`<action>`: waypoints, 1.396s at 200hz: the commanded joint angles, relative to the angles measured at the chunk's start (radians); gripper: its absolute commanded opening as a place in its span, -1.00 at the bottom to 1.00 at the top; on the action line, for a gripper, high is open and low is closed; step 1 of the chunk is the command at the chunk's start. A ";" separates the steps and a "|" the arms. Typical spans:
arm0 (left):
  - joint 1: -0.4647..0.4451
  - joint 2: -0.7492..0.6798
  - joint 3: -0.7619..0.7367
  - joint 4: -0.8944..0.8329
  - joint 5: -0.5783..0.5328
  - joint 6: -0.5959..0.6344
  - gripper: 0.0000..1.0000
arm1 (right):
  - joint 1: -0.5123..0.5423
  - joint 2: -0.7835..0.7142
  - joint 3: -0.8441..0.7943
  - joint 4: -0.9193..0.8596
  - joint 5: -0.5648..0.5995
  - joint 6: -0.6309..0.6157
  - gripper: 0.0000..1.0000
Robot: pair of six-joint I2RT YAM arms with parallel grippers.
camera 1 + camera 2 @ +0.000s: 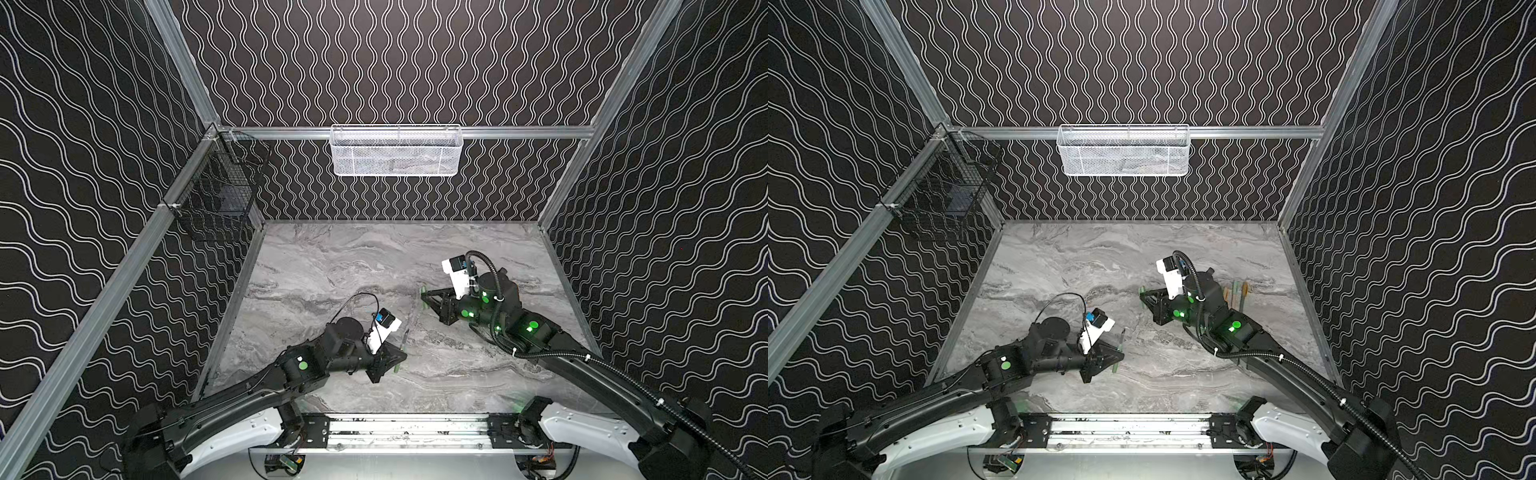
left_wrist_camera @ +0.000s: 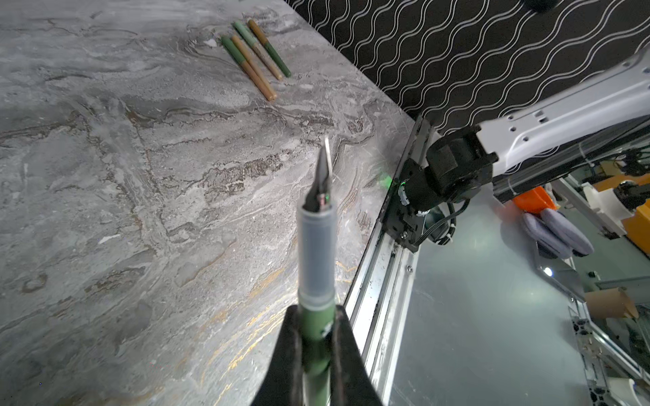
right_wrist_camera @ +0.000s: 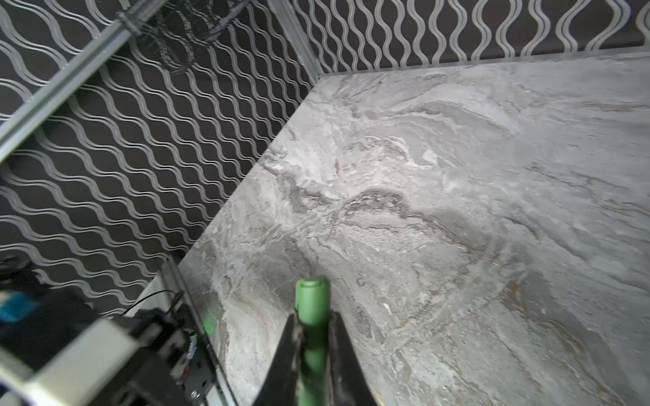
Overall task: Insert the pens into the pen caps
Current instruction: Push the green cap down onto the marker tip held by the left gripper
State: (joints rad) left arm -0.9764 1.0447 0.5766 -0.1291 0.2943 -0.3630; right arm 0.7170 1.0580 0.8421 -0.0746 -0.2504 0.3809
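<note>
Now your left gripper (image 2: 316, 337) is clamped on the green pen (image 2: 316, 253), nib aimed at the far wall, and your right gripper (image 3: 313, 330) is clamped on a green cap (image 3: 313, 298). In both top views the cap lies just beyond the nib and slightly right, apart, axes nearly parallel.

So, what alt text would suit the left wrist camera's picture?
The black left gripper clamps a green pen with a grey collar and dark pointed nib, above a grey marble table. Four green-and-tan pens lie together farther off.
</note>
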 commanded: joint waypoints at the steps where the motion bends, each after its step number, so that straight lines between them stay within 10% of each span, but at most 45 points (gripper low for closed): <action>1: -0.008 0.019 0.003 0.063 0.050 0.048 -1.00 | 0.001 -0.003 -0.012 0.093 -0.092 0.009 -0.96; 279: 0.048 -0.041 -0.023 0.159 0.104 0.014 -1.00 | 0.192 -0.085 -0.177 0.457 0.048 0.160 -0.94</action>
State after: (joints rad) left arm -0.9329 1.0061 0.5552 -0.0166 0.3828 -0.3412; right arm 0.9051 0.9764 0.6662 0.3378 -0.2150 0.5278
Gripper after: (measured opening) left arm 0.104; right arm 0.129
